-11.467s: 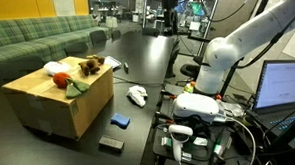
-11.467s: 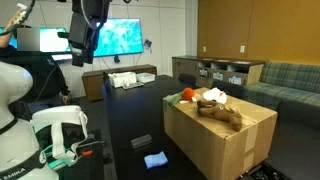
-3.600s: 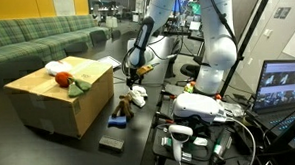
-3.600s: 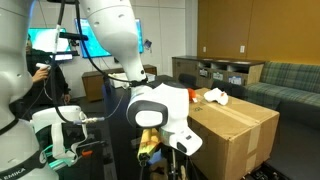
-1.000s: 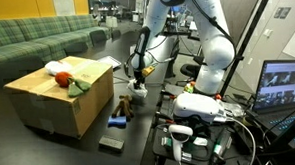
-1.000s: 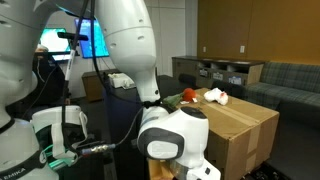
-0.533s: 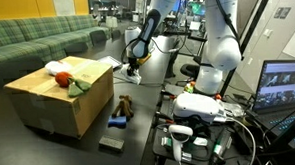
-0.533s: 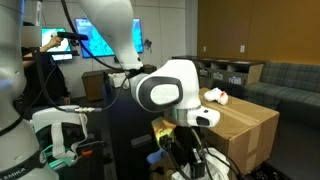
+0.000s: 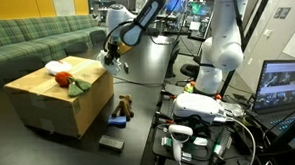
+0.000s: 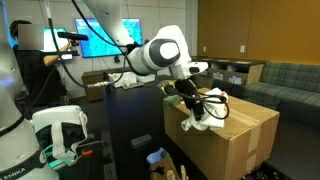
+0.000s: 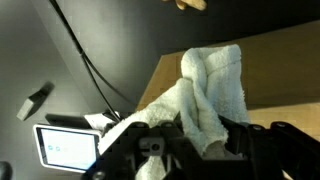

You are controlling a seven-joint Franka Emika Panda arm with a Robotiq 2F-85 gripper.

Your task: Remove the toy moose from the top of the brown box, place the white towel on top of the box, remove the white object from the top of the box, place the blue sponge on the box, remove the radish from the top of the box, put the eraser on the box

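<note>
My gripper (image 9: 111, 56) is shut on the white towel (image 10: 196, 122), which hangs from the jaws just above the near edge of the brown box (image 9: 48, 102). In the wrist view the towel (image 11: 203, 85) drapes between the fingers over the box top (image 11: 275, 75). On the box lie the red radish (image 9: 59, 79) with green leaves and the white object (image 9: 52, 67); the white object (image 10: 214, 97) shows behind the gripper. The toy moose (image 9: 124, 106), blue sponge (image 9: 117, 121) and grey eraser (image 9: 111, 143) lie on the dark tabletop beside the box.
A green sofa (image 9: 35, 37) stands behind the box. A robot base with cables (image 9: 194, 115) and a laptop (image 9: 283, 87) sit nearby. A person and a lit screen (image 10: 105, 38) are in the background, with shelving (image 10: 225, 70) behind the box.
The gripper has risen from tabletop level beside the box, carrying the towel up and across to hang over the box's edge.
</note>
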